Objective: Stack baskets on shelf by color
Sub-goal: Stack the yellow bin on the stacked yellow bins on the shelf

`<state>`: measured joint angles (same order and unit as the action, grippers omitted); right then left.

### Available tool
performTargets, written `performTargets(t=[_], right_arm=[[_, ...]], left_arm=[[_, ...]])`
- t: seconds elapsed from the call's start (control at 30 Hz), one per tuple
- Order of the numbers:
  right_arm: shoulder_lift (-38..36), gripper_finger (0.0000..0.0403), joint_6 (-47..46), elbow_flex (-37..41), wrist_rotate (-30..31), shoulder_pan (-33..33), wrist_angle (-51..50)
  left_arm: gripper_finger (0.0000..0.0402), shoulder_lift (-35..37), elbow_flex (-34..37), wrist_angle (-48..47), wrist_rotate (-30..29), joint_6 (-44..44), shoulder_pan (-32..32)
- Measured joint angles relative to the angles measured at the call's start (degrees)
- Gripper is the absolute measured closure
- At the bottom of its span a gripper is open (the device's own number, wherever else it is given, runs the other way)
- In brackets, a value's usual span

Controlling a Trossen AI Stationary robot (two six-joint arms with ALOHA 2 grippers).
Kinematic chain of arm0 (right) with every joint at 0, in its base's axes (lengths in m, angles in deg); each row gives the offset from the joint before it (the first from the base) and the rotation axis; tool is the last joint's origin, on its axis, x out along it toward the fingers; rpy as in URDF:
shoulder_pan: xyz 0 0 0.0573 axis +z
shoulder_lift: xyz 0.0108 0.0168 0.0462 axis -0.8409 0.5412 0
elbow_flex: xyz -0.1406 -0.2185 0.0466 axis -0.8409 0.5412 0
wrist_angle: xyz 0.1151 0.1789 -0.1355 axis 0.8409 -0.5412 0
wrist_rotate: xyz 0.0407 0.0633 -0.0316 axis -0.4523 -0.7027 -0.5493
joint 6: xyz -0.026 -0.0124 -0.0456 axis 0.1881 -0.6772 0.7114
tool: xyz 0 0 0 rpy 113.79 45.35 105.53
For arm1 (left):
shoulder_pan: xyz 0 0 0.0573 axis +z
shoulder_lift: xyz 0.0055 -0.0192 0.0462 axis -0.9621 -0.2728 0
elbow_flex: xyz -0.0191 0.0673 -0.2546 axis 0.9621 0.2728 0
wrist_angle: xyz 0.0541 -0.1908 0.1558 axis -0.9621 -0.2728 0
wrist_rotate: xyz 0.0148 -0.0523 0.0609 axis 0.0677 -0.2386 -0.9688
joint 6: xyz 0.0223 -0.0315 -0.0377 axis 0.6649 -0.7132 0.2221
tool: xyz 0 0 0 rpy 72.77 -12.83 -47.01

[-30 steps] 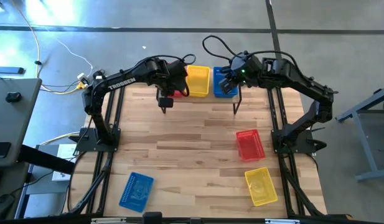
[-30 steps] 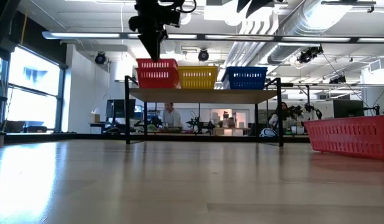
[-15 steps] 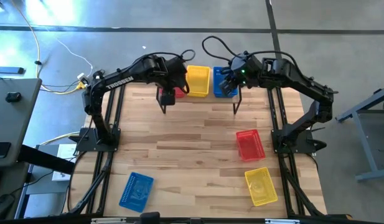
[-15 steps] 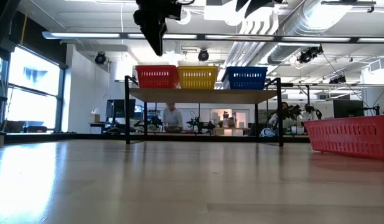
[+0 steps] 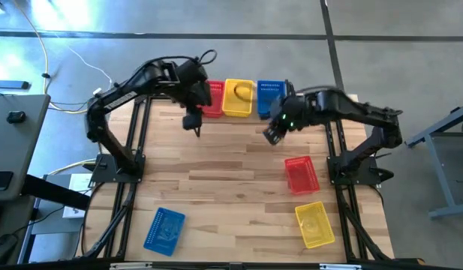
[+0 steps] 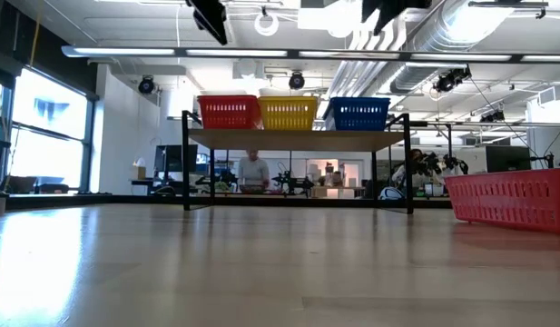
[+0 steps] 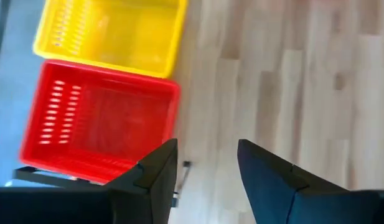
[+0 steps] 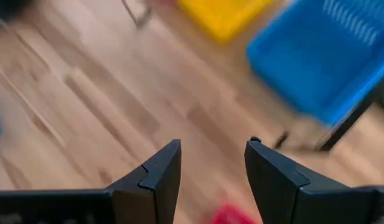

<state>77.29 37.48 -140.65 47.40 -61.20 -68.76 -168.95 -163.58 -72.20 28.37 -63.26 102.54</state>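
On the shelf (image 6: 298,138) at the table's far edge a red basket (image 5: 211,99), a yellow basket (image 5: 239,97) and a blue basket (image 5: 270,96) stand side by side on their bottoms. My left gripper (image 5: 192,122) hangs open above the table just in front of the red basket (image 7: 98,121), touching nothing. My right gripper (image 5: 272,135) is open above the table in front of the blue basket (image 8: 322,62), with nothing between its fingers. Loose on the table lie a red basket (image 5: 301,174), a yellow basket (image 5: 314,223) and a blue basket (image 5: 164,229).
The loose red basket (image 6: 511,198) and the yellow one lie near the table's right edge, by the right arm's base. The loose blue one lies at the near left. The middle of the wooden tabletop (image 5: 231,172) is bare. Thin black legs carry the shelf.
My left gripper has let go of the red basket, which now rests level on the shelf's left end. It has risen. My right gripper has swung from over the blue basket toward the near edge and sunk a little.
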Motion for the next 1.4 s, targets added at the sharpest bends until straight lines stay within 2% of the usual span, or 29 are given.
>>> performTargets(t=[0.13, 0.37, 0.7, 1.03, 1.17, 1.4], right_arm=[[0.0, 0.0242, -8.5, 5.54, -2.51, 4.13, -0.81], [0.02, 0.0242, -24.6, 13.26, -5.33, 13.2, -0.3], [0.0, 0.0242, -43.74, 20.9, -6.58, 26.07, 0.64], [0.0, 0.0242, -57.87, 27.79, -12.98, 37.21, 0.61], [0.0, 0.0242, -61.33, 29.46, -13.31, 40.97, 0.64], [0.0, 0.0242, -66.14, 33.18, -16.25, 46.99, 2.31]], left_arm=[[0.0245, 5.14, 6.53, 3.6, 3.0, -0.87, -1.28], [0.0245, 12.7, 17.35, 9.45, 2.75, -3.9, -4.57], [0.0245, 18.73, 26.56, 15.94, 2.74, -8.17, -11.52], [0.0245, 19.24, 30.83, 20.81, 2.52, -10.64, -18.58], [0.0245, 19.24, 30.94, 23.1, 2.19, -12.73, -20.67], [0.0245, 19.24, 30.94, 25.48, -2.41, -16.9, -23.91]])
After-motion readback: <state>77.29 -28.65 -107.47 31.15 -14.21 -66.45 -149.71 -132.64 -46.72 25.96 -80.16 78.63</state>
